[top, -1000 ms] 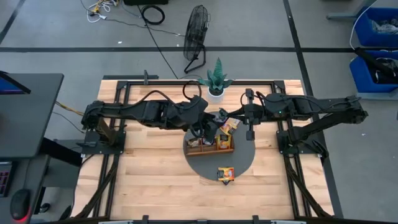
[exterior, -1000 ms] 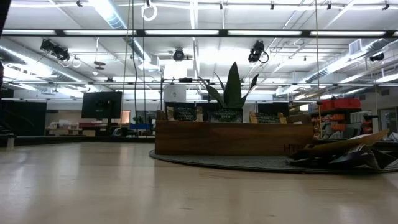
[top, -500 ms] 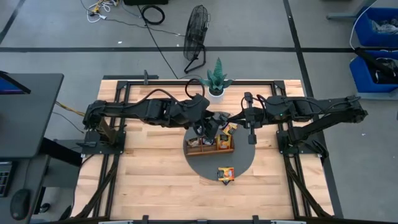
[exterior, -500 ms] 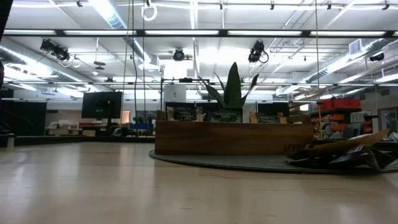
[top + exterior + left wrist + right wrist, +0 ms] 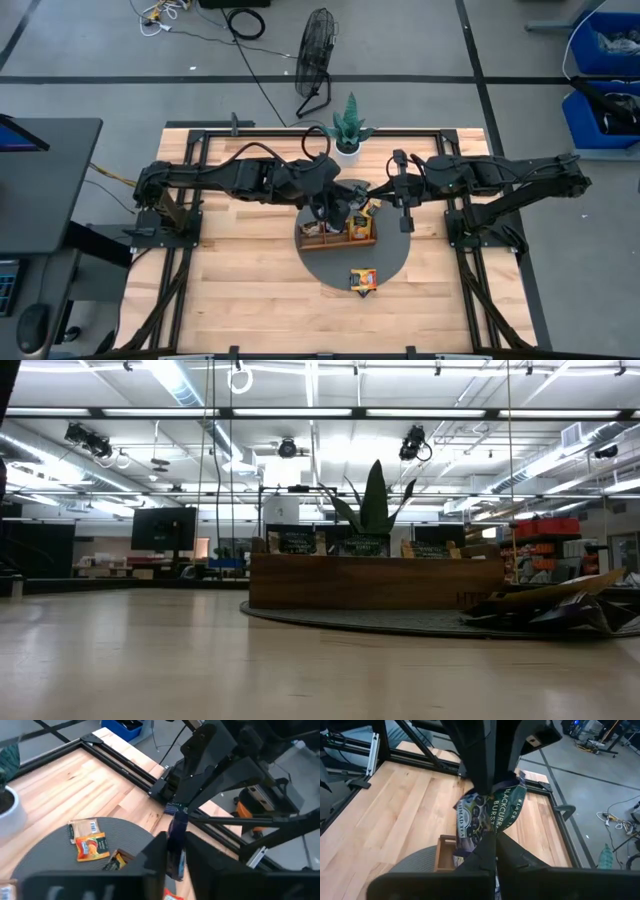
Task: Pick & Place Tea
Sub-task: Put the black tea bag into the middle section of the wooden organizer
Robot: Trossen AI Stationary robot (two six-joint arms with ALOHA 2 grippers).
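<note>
over the tray [image 5: 338,238] | both grippers pinch one dark blue sachet [image 5: 490,812]

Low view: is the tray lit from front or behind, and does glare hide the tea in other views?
Low view: ceiling lights shine toward the camera, so the wooden tray is backlit, its front shaded. High view: even light, no glare. Right wrist view: the dark blue sachet, pinched by right gripper and left gripper, shows no glare.

Two robot arms, one wooden tray [image 5: 336,236], one round grey mat [image 5: 385,262], one potted plant [image 5: 347,127], one floor fan [image 5: 316,45]
</note>
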